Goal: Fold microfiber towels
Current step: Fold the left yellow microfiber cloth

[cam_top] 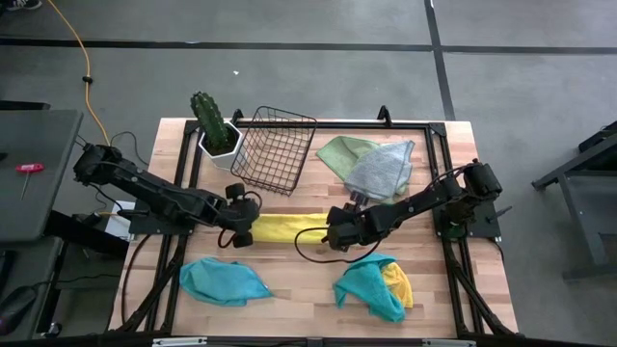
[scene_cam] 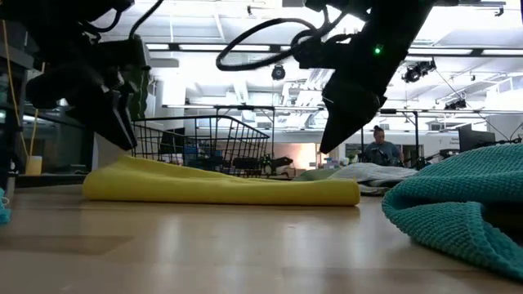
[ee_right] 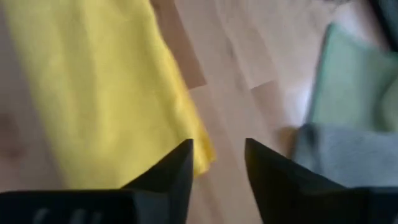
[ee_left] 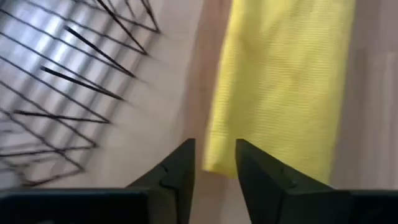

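A yellow microfiber towel (cam_top: 284,227) lies flat on the wooden table as a long folded strip between my two grippers; it also shows in the low view (scene_cam: 221,186). My left gripper (cam_top: 241,236) hovers open just above the strip's left end (ee_left: 217,158). My right gripper (cam_top: 333,236) hovers open over its right end (ee_right: 199,155). In the low view both grippers (scene_cam: 122,139) (scene_cam: 327,145) stand clear of the cloth. A teal towel (cam_top: 224,281) lies crumpled at the front left. A teal and a yellow towel (cam_top: 374,287) are heaped at the front right.
A black wire basket (cam_top: 275,149) stands at the far middle, beside a potted cactus (cam_top: 217,130). A light green towel (cam_top: 339,152) and a grey towel (cam_top: 381,172) overlap at the far right. A person sits in the room beyond the table (scene_cam: 377,147).
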`<state>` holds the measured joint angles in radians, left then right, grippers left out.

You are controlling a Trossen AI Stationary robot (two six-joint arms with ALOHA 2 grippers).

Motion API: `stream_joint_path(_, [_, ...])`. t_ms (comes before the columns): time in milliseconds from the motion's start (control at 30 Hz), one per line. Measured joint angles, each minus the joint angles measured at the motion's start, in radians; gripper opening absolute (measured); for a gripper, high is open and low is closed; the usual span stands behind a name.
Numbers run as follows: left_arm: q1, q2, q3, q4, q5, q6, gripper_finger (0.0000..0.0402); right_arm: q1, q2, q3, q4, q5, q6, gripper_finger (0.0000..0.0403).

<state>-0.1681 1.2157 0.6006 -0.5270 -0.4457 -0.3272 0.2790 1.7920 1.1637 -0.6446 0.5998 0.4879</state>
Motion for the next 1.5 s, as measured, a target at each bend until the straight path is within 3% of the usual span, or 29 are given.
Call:
stream_joint_path(167, [-0.001, -0.06, -0.005, 0.039, -0.003, 0.044, 0.0146, 0.015, 0.0, -0.001, -0.003, 0.063, -0.131, 0.0189])
stream_joint_path(367, [-0.084, -0.172, -0.23, 0.557, 0.219, 0.102, 0.0161, 0.058, -0.027, -0.104, 0.099, 0.088, -0.127, 0.0206])
stream_joint_path(467, [-0.118, -0.184, -0.336, 0.673, 0.168, 0.057, 0.0159, 0.081, -0.071, -0.228, 0.237, 0.076, -0.083, 0.0205])
stream_joint_path(600, [-0.125, -0.18, -0.401, 0.702, 0.032, 0.015, 0.0153, 0.097, -0.123, -0.357, 0.494, 0.048, -0.077, 0.0204])
stream_joint_path(833, [-0.071, -0.173, -0.42, 0.719, 0.008, 0.032, 0.0152, 0.082, -0.138, -0.463, 0.875, -0.034, -0.226, 0.0204])
stream_joint_path(1100, [-0.033, -0.173, -0.423, 0.71, 0.048, 0.042, 0.0152, 0.074, -0.138, -0.466, 0.916, -0.094, -0.261, 0.0204])
stream_joint_path(1500, [0.016, -0.172, -0.486, 0.708, 0.047, -0.001, 0.0152, 0.074, -0.137, -0.466, 0.919, -0.096, -0.263, 0.0204])
